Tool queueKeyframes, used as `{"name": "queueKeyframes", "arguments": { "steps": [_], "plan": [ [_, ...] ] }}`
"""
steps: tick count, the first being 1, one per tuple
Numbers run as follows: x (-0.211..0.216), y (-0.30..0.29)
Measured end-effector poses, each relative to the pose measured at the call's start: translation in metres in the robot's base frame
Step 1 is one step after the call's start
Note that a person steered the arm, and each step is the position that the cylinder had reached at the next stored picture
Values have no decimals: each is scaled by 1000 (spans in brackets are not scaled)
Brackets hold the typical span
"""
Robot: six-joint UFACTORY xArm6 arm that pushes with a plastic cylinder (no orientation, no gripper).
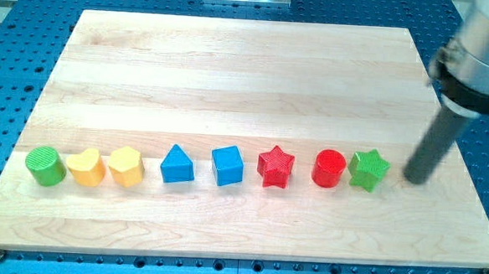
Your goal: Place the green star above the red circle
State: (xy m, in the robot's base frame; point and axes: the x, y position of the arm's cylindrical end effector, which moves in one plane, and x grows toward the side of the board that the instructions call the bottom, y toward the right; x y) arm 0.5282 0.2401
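green star (368, 169) beside red circle (329, 168), my tip (416, 179) just right

My tip (415, 179) low, rod straight down.

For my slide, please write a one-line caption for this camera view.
My tip rests right of the green star, which is beside the red circle, ending a row of eight blocks on the wooden board.

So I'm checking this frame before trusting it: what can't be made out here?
- Camera view, arm above my tip: blurred and cut off by the view's top-right corner.
- Green star block and red circle block: touching or narrowly apart, cannot tell.
- Wooden board: bottom corners cropped.
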Motion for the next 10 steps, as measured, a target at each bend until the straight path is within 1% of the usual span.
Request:
{"name": "queueKeyframes", "arguments": {
  "steps": [1, 2, 3, 4, 5, 6, 7, 8, 9, 10],
  "plan": [
    [36, -21],
    [0, -44],
    [-81, -48],
    [-65, -11],
    [-14, 10],
    [7, -34],
    [-41, -65],
    [-83, -83],
    [-77, -51],
    [-19, -23]
  ]
}}
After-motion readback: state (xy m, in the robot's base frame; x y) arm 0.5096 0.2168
